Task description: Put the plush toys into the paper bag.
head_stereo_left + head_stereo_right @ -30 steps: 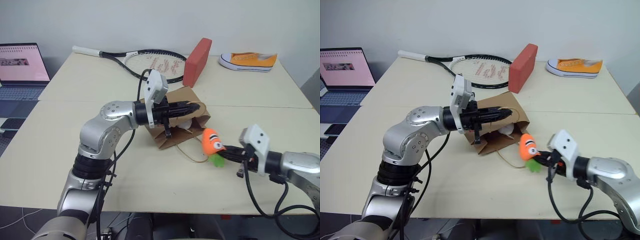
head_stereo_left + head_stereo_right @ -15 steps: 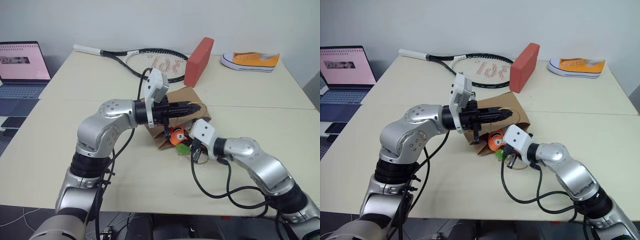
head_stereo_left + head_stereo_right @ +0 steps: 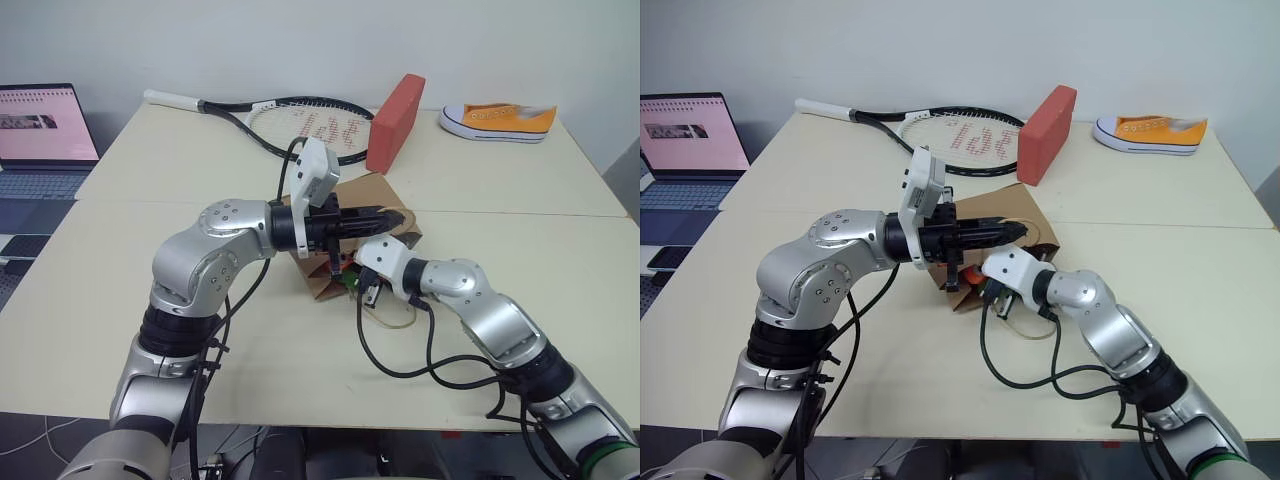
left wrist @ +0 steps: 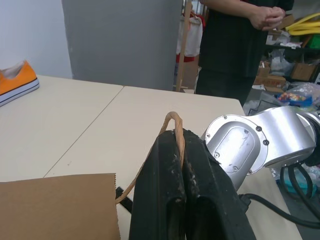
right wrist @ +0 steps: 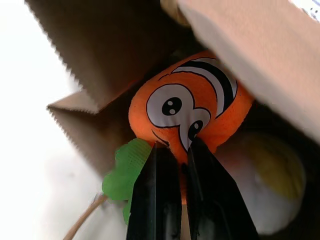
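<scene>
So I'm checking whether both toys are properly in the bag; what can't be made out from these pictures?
- Head views: the orange carrot plush is mostly hidden by the right claw and the brown kraft paper bag.
- Right wrist view: the white egg plush is partly covered by the carrot and the bag's wall; its face is hidden.
- Left wrist view: the left claw pinches the tan cord handle; the bag's inside is out of frame.

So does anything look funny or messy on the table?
Nothing is spilled or broken. The paper bag lies on its side, its handle pinched in the left gripper, while the right gripper pushes the carrot toy into it.
</scene>
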### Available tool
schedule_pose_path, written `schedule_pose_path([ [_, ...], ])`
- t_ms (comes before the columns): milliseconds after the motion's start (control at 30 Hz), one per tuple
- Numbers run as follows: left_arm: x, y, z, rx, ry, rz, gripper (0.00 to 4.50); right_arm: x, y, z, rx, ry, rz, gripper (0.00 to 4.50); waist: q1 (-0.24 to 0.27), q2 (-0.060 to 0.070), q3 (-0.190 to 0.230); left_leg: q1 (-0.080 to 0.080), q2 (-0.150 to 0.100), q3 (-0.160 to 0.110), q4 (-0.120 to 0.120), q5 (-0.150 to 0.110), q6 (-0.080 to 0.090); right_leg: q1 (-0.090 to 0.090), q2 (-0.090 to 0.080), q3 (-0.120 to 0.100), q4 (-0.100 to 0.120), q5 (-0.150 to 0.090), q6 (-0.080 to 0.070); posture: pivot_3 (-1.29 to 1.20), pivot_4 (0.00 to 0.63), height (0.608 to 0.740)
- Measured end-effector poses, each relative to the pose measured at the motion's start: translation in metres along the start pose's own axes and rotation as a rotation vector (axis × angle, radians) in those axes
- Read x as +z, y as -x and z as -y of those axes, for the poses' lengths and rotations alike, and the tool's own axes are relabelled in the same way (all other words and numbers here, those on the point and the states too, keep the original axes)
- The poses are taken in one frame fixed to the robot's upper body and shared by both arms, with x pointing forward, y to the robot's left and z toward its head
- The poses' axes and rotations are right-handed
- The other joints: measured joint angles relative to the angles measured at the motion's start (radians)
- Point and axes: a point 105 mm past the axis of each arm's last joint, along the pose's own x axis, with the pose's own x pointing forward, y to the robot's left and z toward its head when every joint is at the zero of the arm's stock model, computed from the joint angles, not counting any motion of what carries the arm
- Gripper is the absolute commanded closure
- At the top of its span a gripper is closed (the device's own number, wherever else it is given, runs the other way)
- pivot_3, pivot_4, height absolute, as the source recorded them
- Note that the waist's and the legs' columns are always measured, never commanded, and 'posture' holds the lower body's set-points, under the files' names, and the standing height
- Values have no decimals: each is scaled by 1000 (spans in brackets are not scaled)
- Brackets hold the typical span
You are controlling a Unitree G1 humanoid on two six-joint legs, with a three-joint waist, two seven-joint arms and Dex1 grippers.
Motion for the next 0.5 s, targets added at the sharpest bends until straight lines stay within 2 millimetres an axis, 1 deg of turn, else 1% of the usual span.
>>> schedule_pose_path([
  [67,0,0,0,0,0,1,4500,1,-4,-4,6,5,4,4474,0,0,0,0,0,0,0,0,0,0,0,0,0,0,0,0,150,740],
  [100,0,0,0,0,0,1,4500,0,-5,-5,7,19,-3,4231,0,0,0,0,0,0,0,0,0,0,0,0,0,0,0,0,150,740],
  [167,0,0,0,0,1,2,4500,-3,-7,-1,-29,59,-15,3658,1,0,0,0,0,0,0,0,0,0,0,0,0,0,0,0,150,740],
  [233,0,-1,0,-2,3,5,4500,-5,-8,3,-64,87,-23,2989,0,0,0,0,0,0,0,0,0,0,0,0,0,0,0,0,150,740],
  [267,0,-1,0,-2,3,6,4500,-4,-8,4,-73,99,-22,2547,0,0,0,0,0,0,0,0,0,0,0,0,0,0,0,0,150,740],
  [500,0,0,-3,17,11,8,4500,-3,-9,6,-94,149,-19,82,0,0,0,0,0,0,0,0,0,0,0,0,0,0,0,0,150,740],
])
